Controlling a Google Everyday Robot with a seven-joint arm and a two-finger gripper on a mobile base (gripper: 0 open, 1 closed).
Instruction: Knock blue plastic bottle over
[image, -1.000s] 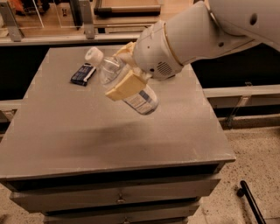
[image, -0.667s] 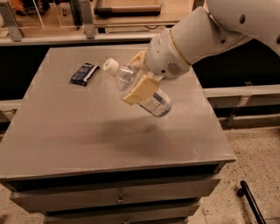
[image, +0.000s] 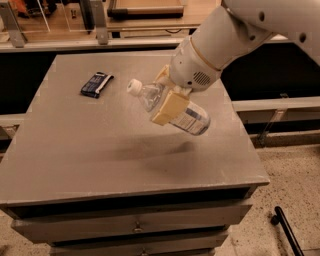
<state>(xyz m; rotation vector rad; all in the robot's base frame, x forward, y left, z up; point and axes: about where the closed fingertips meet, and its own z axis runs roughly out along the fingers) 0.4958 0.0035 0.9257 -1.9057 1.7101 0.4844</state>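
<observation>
The blue plastic bottle (image: 187, 116) is a clear bluish bottle with a white cap at its left end and a white-and-blue label. It is tilted almost on its side and held in the air above the middle of the grey table (image: 100, 150), with its shadow on the tabletop below. My gripper (image: 167, 97) is shut on the bottle's middle. One cream finger (image: 170, 107) lies across the front of it. The white arm comes down from the upper right.
A small flat dark blue packet (image: 96, 84) lies on the far left part of the table. The table has drawers along its front. A black rod (image: 285, 232) lies on the speckled floor at the lower right. Shelving stands behind the table.
The gripper and the bottle have moved to the right and slightly toward the front of the table. The bottle has tipped further toward lying flat. The packet has not moved.
</observation>
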